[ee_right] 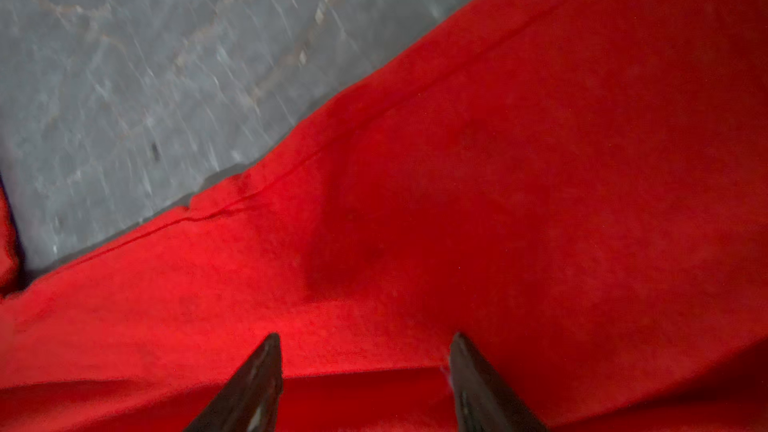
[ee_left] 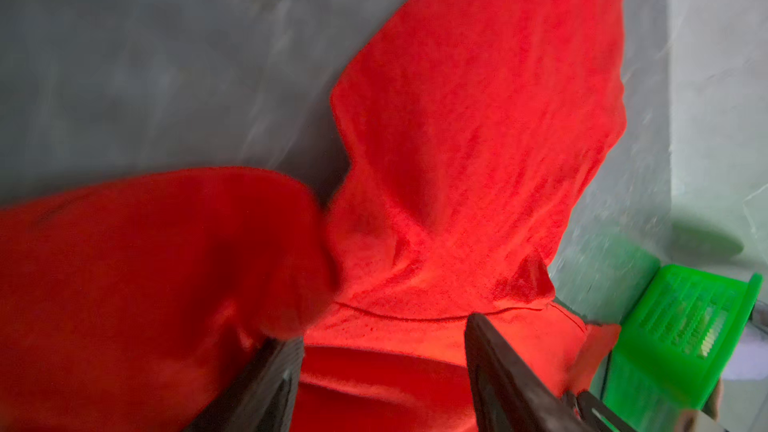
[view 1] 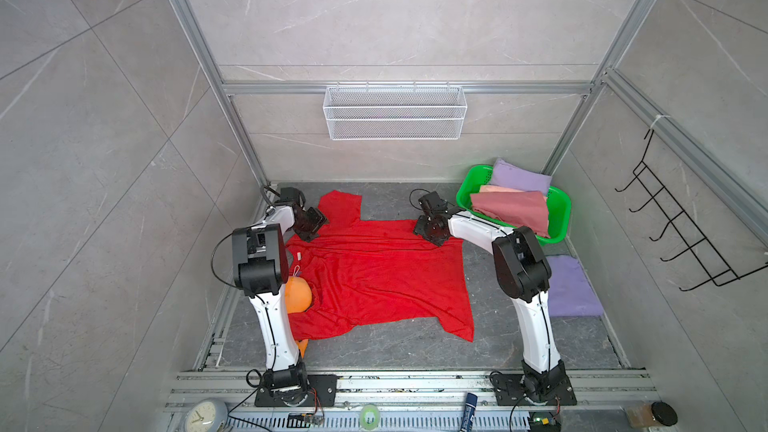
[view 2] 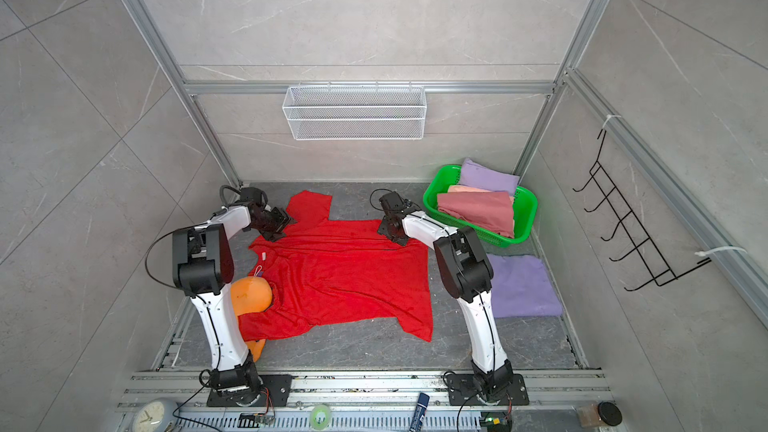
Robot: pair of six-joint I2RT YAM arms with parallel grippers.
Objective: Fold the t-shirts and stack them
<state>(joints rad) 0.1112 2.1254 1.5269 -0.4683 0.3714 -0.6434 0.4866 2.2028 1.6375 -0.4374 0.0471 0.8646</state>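
Red t-shirt (view 1: 374, 276) spreads beneath left gripper (ee_left: 384, 328), right gripper (ee_right: 365, 336).

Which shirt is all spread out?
The red t-shirt: it lies open on the table. The lavender one beside the green basket and those inside are folded.

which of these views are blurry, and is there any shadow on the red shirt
Left wrist view: motion blur smears the red t-shirt and the green basket. Right wrist view: the grey tabletop is streaked, and a dark shadow patch sits on the shirt. Both top views: sharp and evenly lit.
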